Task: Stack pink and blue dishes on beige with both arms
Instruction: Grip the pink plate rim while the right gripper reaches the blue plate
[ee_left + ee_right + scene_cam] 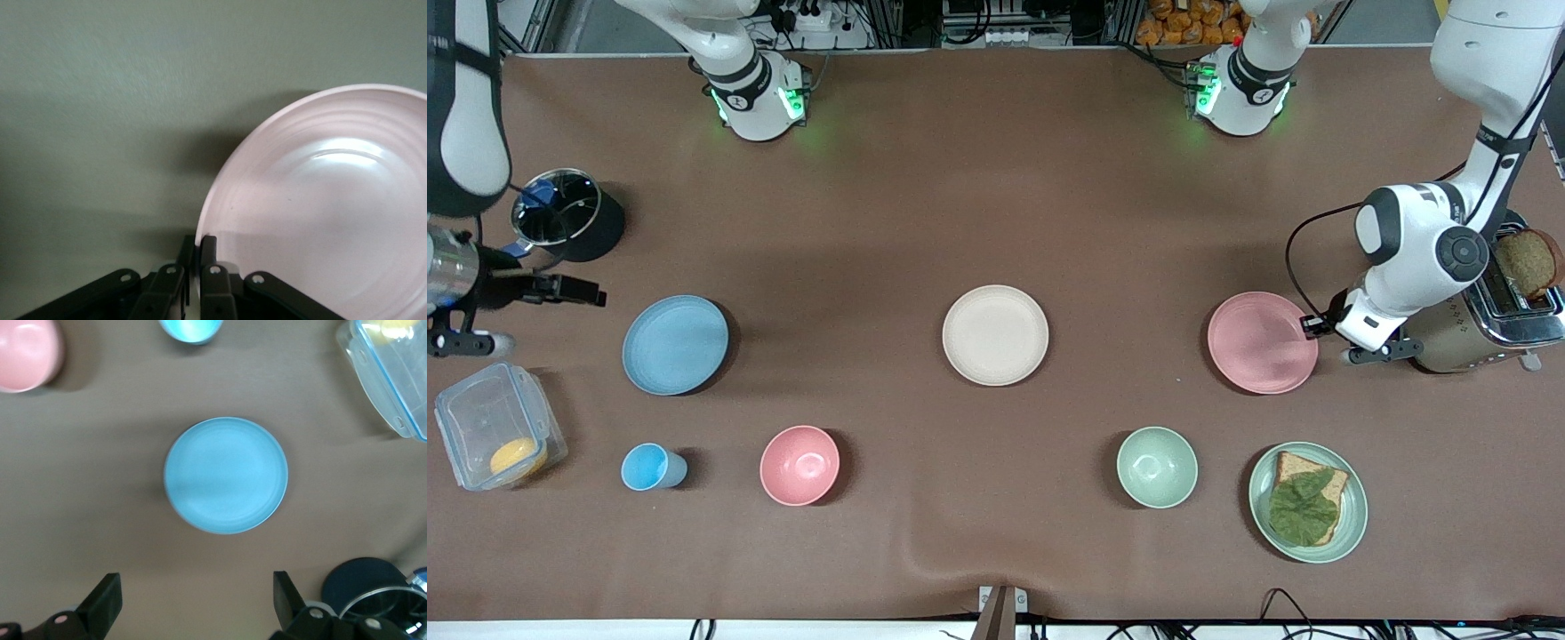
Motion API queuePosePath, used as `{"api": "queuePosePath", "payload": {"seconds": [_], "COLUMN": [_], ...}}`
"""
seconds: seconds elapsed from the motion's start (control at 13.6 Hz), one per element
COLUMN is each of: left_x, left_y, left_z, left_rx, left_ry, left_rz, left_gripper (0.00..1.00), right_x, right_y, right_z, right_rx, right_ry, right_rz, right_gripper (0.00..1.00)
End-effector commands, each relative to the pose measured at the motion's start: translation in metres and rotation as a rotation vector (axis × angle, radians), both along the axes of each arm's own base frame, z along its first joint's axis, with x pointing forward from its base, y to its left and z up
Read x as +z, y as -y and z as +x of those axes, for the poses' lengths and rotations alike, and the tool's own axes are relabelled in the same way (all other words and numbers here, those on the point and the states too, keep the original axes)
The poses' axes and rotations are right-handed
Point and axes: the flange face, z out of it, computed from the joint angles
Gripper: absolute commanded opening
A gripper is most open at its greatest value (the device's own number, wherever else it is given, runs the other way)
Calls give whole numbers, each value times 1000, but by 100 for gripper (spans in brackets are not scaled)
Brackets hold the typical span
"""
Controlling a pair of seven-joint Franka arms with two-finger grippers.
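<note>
While the row nearest the front camera holds a small blue cup (653, 467), a pink bowl (799, 465), a pale green bowl (1157, 467) and a green plate (1352, 520) with bread and a leaf, the three task plates lie in a line farther up the brown table (996, 178). The beige plate (995, 335) sits in the middle, bare. The blue plate (675, 344) lies flat toward the right arm's end, the pink plate (1262, 342) toward the left arm's end, each well apart from the beige one.

At the pink plate's rim (313, 213), the left gripper (197, 257) is down at table level with its fingers pressed onto the plate's edge, pinching it; a toaster (1489, 324) stands just beside that arm. The right gripper (197, 597) hangs high in the air with its fingers (107, 600) spread wide, looking down on the blue plate (226, 475) and touching nothing. A clear lidded box (498, 437) and a black pot (569, 213) stand at the right arm's end.
</note>
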Motion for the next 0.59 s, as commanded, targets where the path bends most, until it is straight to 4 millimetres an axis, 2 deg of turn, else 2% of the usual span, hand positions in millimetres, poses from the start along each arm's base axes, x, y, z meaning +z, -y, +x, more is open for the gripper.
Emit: {"api": "queuePosePath", "payload": {"seconds": [0.0,0.15,0.29,0.37,0.51], "left_x": [61,113,150,156,153], "left_y": [18,65,131,157,199], "left_z": [-4,-3,5,7,7], "left_rx": [-40,-56,-15,11,45], "left_ry": [30,51,57,47,37], "left_rz": [15,21,9,-2,-33], "left_gripper": [0,0,0,0,0], "right_x": [-54,-93,-148,-163,-191], "right_y": [32,48,76,81,89], "right_z": [15,22,7,1,-10], "right_rx": [-29,-38,8,22,35], "right_ry": [-19,-28,-48,-25,14], "right_rz": [5,8,36,35,28], "right_gripper": [100,100,100,100,100]}}
